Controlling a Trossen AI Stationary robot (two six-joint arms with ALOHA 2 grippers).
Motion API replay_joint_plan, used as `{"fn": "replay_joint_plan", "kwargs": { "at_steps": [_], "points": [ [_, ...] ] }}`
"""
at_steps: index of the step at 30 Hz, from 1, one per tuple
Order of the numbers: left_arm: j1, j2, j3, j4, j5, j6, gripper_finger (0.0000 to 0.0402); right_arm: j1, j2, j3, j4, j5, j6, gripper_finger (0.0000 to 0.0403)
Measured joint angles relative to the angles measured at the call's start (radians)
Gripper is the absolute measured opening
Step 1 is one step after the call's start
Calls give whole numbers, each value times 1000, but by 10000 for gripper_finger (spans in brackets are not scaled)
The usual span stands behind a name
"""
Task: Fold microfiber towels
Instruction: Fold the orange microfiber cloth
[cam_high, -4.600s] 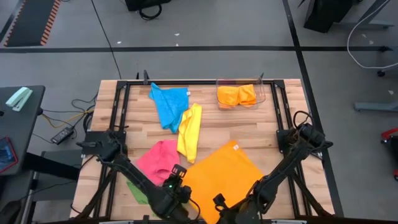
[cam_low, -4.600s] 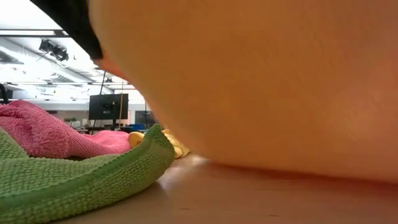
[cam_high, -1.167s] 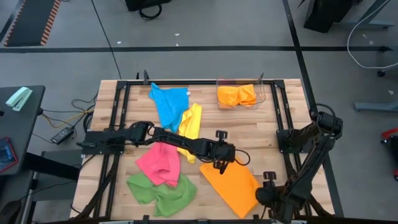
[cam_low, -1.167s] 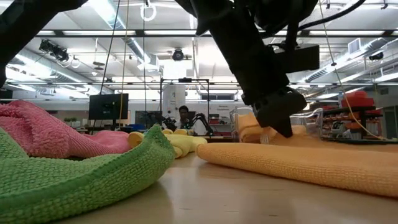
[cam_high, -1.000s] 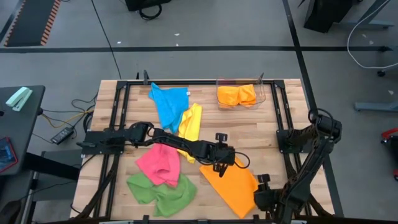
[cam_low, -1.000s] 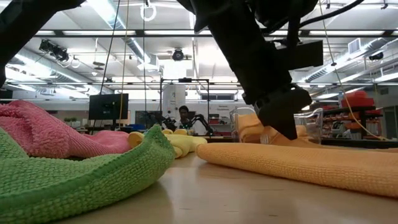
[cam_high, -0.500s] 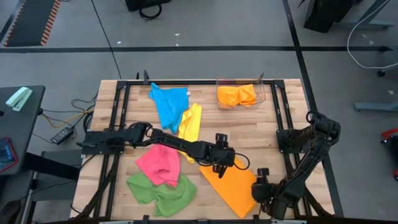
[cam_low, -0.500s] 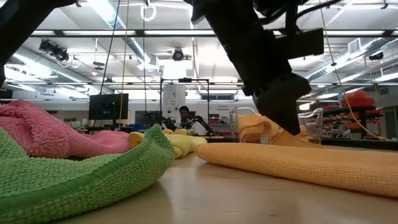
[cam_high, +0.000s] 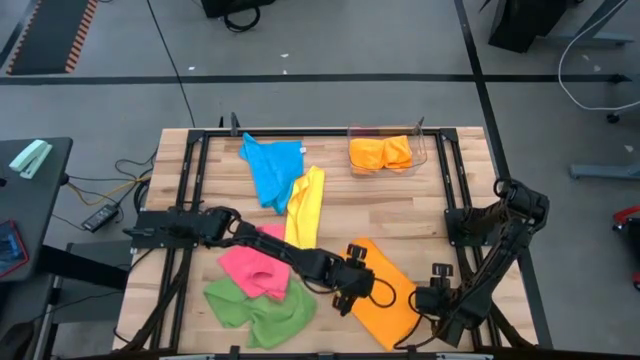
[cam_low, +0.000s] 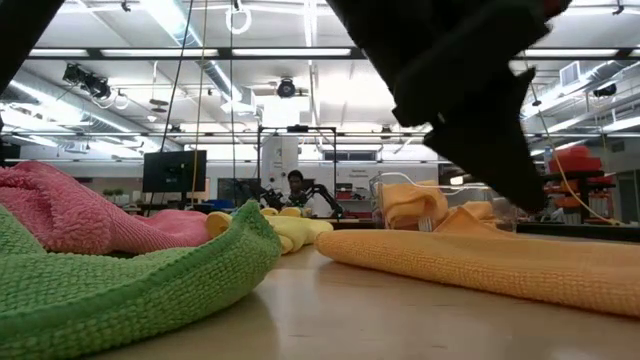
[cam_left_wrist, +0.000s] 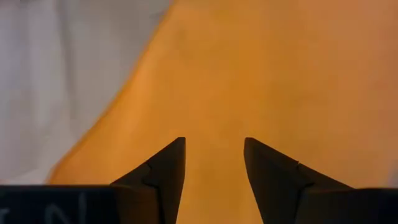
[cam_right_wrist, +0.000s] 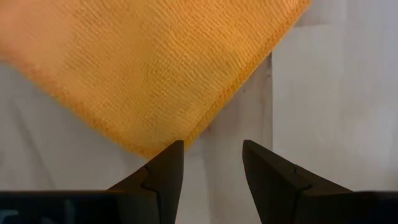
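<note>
We note a large orange microfiber towel (cam_high: 383, 288) lying folded over as a doubled strip at the near middle of the wooden slatted table (cam_high: 420, 205). Both arms work on it.

The left gripper (cam_high: 345, 290) hangs over the towel's left edge, fingers parted with nothing between them. The right gripper (cam_high: 437, 297) sits at the towel's right near corner, fingers also parted and empty. We judge each stands at an edge in order to take the next corner for a second fold.

The other cloths wait their turn:
- crumpled pink towel (cam_high: 255, 265) left of the orange one
- rumpled green towel (cam_high: 260, 310) at the near left
- long yellow towel (cam_high: 304, 208) in the middle
- bright blue towel (cam_high: 272, 168) at the far side
- clear plastic bin (cam_high: 388, 152) at the far right, holding folded orange cloths (cam_high: 381, 151), so probably the place for finished ones

What each view adds:
- The high view alone gives the whole layout and both arms.
- The left wrist view shows the parted fingers (cam_left_wrist: 165, 171) over plain orange weave, pale table off to one side.
- The right wrist view shows the towel's hemmed corner just ahead of the fingers (cam_right_wrist: 163, 169), apart from them, bare wood beyond.
- The low view shows how flat the orange towel lies, green and pink heaped close to the lens, and a person (cam_low: 297, 190) seated far back in the room.
</note>
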Motion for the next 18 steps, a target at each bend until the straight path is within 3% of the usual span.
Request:
{"fn": "replay_joint_plan", "kwargs": {
  "at_steps": [4,7,11,18],
  "points": [
    [-33,0,0,37,13,-4,177,1,-32,25,-18,8,8,172],
    [-54,0,0,49,14,-6,178,10,-45,42,-17,82,-18,172],
    [-77,0,0,58,13,-33,173,45,-38,42,126,227,-177,172],
    [-104,0,0,54,14,-83,176,129,-9,37,239,293,-373,172]
  ]
}}
